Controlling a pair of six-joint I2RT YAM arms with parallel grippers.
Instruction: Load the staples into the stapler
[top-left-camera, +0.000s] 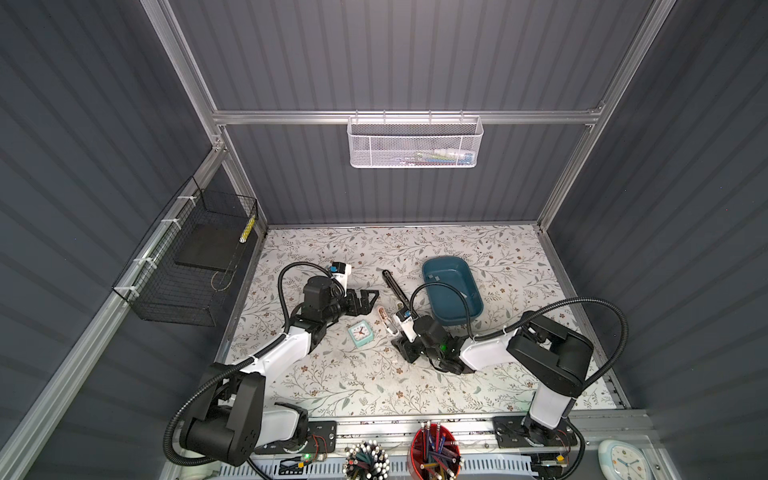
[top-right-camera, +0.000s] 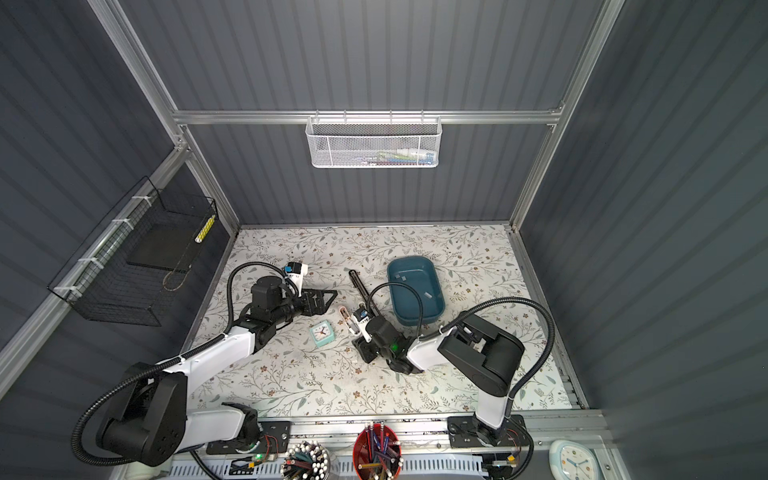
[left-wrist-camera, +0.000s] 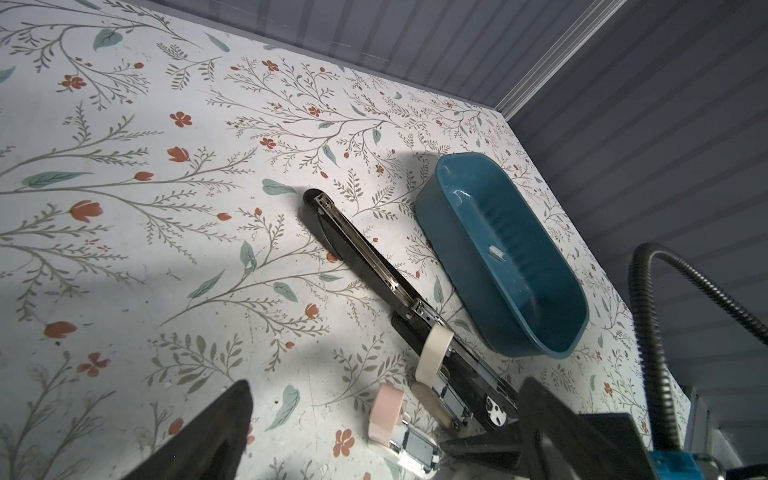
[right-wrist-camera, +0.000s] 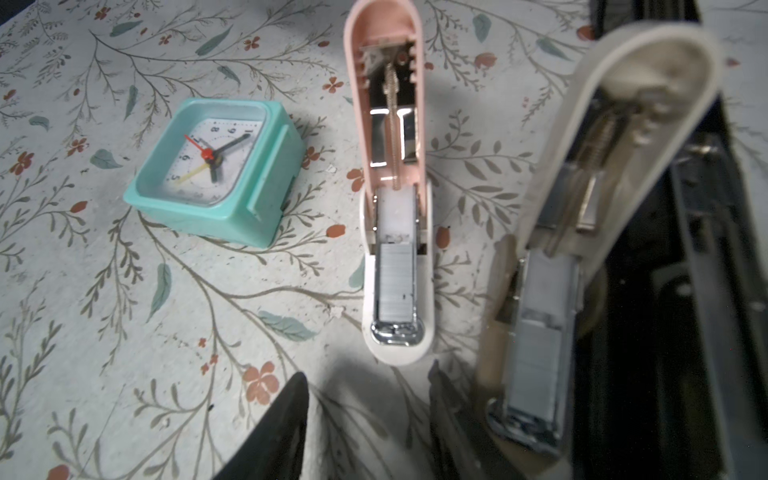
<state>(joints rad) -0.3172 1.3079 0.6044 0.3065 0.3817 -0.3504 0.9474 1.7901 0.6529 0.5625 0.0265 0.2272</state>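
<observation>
You've got a mint clock (top-left-camera: 360, 333) lying face up mid-worktop (top-left-camera: 353, 382), a blue tub (top-left-camera: 451, 266) further back to its right, a white mesh basket (top-left-camera: 395, 145) on the rear rail, a black wire basket (top-left-camera: 183, 299) on the left wall, and a red pencil cup (top-left-camera: 417, 457) at the front edge.

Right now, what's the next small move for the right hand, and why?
Probably ease the right hand forward to the pink stapler and flip its lid shut. A strip of staples already sits in its magazine, the lid is swung open, and the hand is empty, its fingers apart and pointing at the stapler's front end.
</observation>
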